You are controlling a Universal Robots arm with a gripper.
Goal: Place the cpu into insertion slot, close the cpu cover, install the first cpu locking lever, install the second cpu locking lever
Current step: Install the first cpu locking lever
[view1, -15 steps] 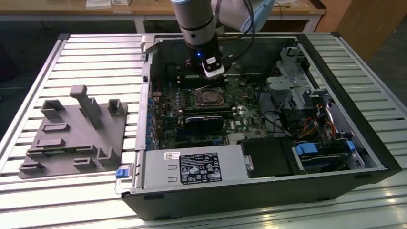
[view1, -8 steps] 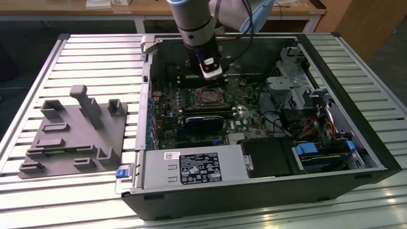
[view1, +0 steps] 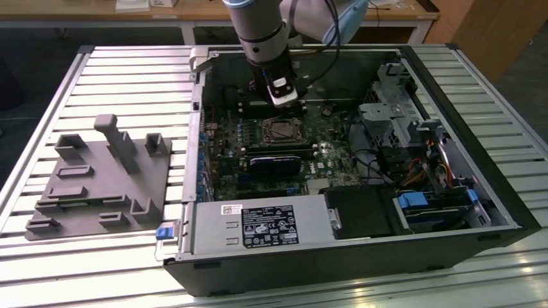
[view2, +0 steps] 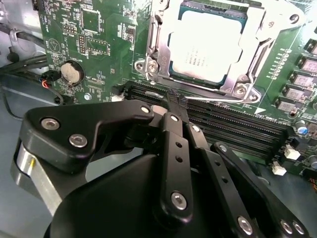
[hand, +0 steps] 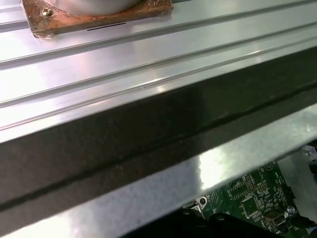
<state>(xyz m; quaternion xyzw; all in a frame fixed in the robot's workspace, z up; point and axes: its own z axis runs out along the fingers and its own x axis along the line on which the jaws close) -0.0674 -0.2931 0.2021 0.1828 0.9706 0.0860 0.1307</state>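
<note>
While the cpu lies under the closed cpu cover, my gripper hovers just beside it, fingers pressed together.

I've got the cpu seated flat in the insertion slot, dull silver-grey top facing up. The cpu cover, a thin silvery frame, lies down over it, and its square window rings the chip. The slot sits mid-motherboard.
</note>
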